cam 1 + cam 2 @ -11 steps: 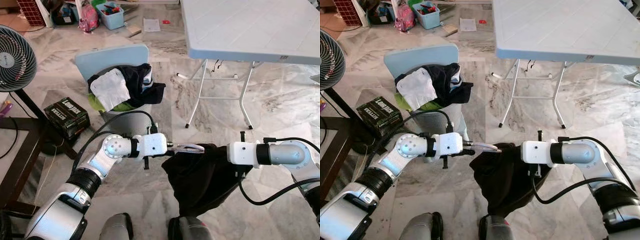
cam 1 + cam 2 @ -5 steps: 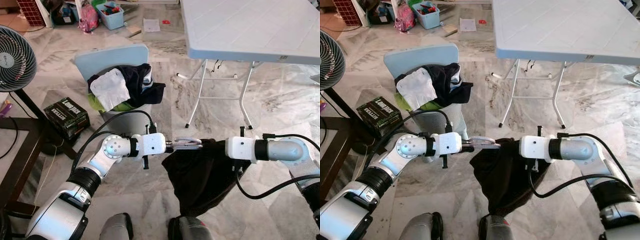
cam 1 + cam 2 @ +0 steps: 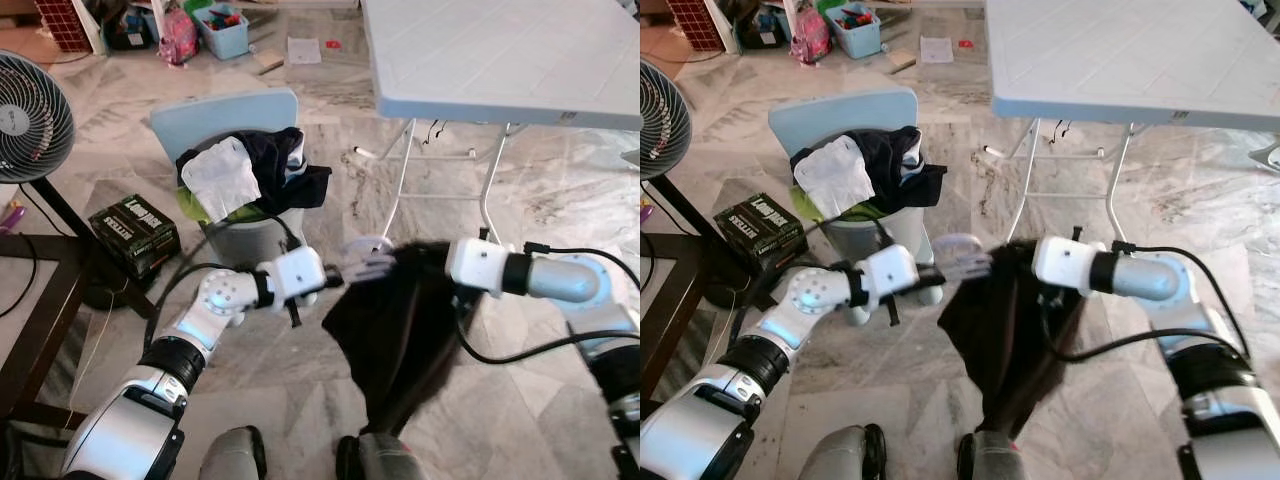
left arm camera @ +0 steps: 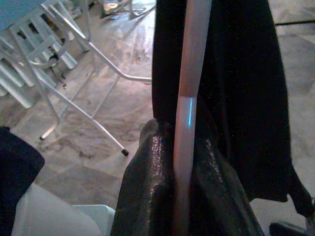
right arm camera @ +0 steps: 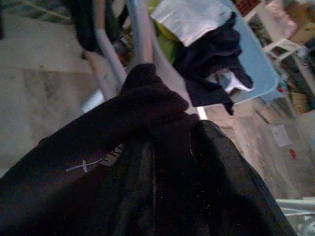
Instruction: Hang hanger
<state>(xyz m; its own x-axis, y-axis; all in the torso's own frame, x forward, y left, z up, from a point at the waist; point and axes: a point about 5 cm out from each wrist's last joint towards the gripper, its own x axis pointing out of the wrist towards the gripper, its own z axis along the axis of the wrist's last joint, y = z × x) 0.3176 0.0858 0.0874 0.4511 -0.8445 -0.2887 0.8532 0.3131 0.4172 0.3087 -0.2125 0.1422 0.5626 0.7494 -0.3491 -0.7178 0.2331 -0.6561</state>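
Hanger point(image 3: 368, 262): pale pinkish plastic, motion-blurred, carrying a black garment point(image 3: 395, 340) that droops toward the floor at 6 o'clock. Left tool point(image 4: 184, 196) is clamped on the hanger's bar. Right tool point(image 5: 162, 162) is pinched into the black cloth at the garment's 3 o'clock edge. Chair point(image 3: 225, 120) with piled clothes lies at 11 o'clock.

A lived-in room of a home, with a marble-tiled floor point(image 3: 560, 210). A pale blue chair point(image 3: 225, 115) heaped with clothes point(image 3: 250, 175), a standing fan point(image 3: 30, 115) and a white folding counter point(image 3: 500, 55) show it. A bin of toys point(image 3: 222, 28) and a boxed item point(image 3: 133, 232) sit on the floor.
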